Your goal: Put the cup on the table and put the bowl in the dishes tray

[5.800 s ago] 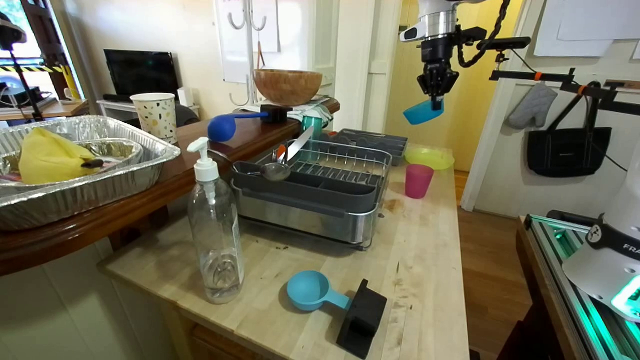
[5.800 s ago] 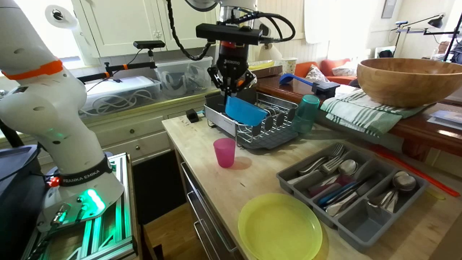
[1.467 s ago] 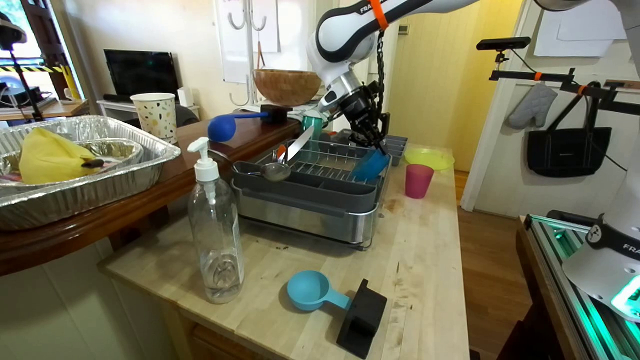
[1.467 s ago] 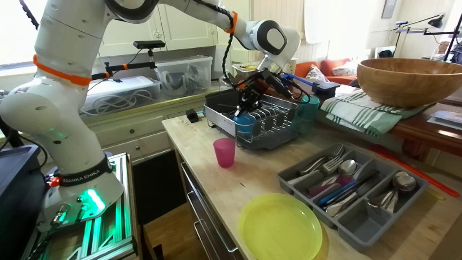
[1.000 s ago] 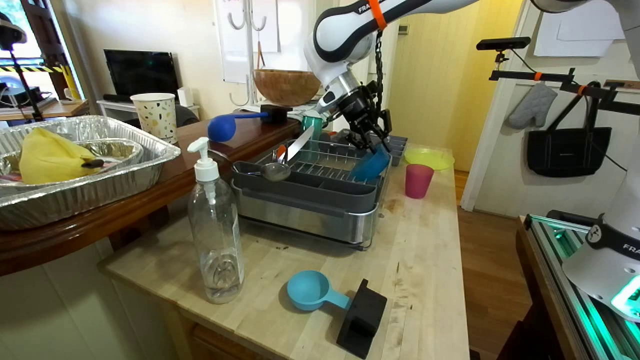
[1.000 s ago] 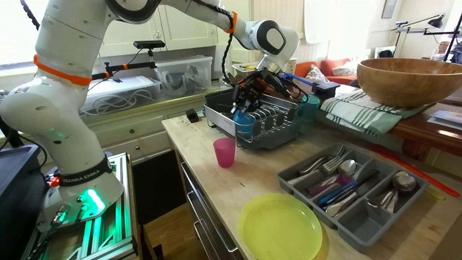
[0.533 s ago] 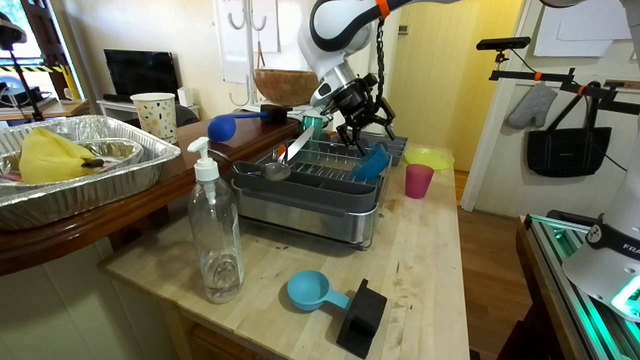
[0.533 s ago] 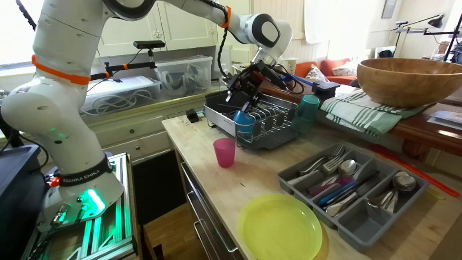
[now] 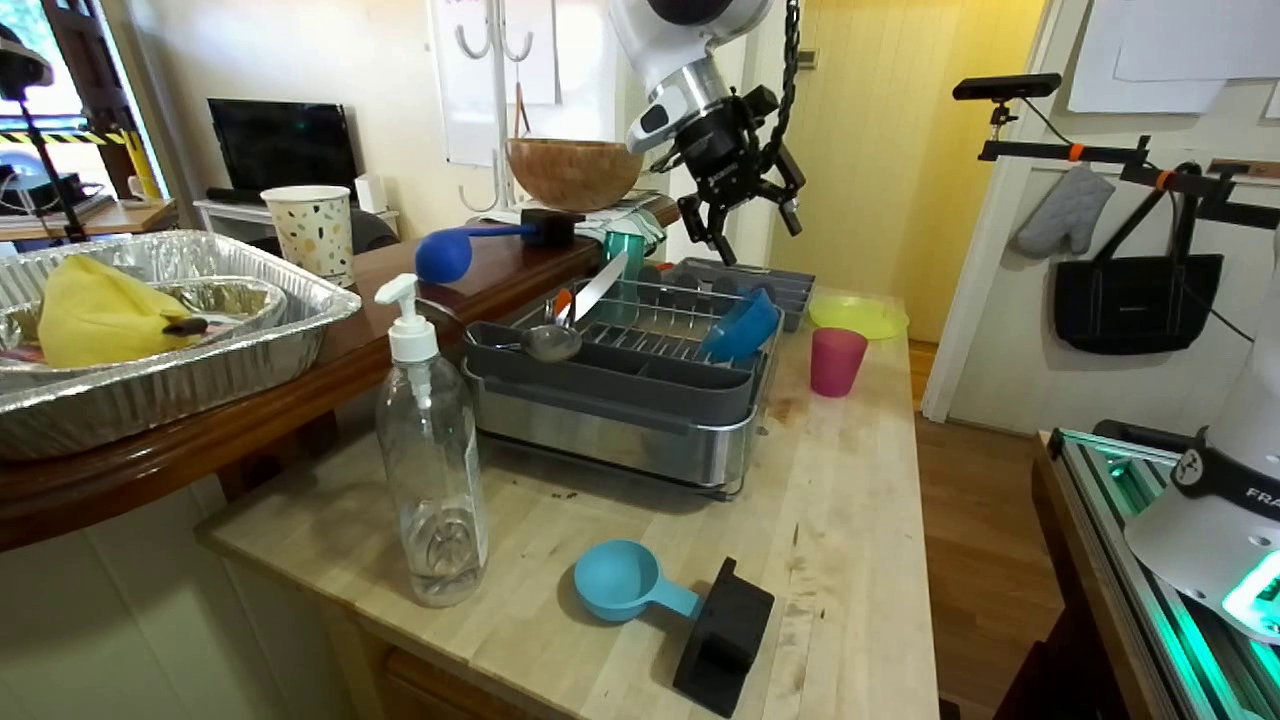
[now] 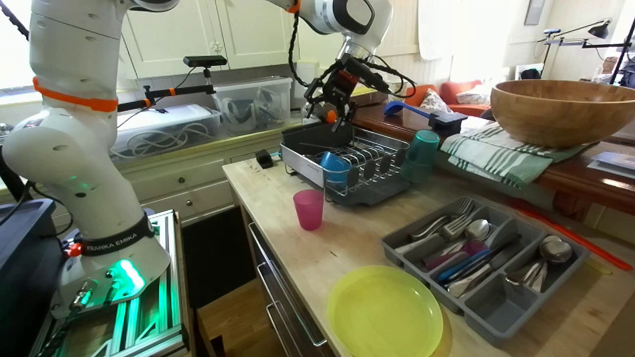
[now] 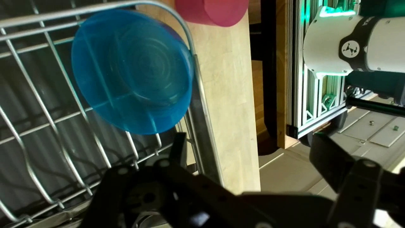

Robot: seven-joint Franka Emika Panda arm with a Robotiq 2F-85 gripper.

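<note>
Pale wooden table, grain and dark stains visible, bears the task's items. Pink cup, smooth tapered plastic, stands upright on it, near the grey metal dish rack; it appears steady, and that half of the task is judged met. Blue bowl sits inside the rack, tilted, in the corner nearest the cup, so placed that the wirework seems to prop it for draining. Its translucent plastic lets the rack show through in the wrist view. Fingers are spread wide, gripping nothing, above the rack and apart from the bowl. Backing clear is the advisable move.
</note>
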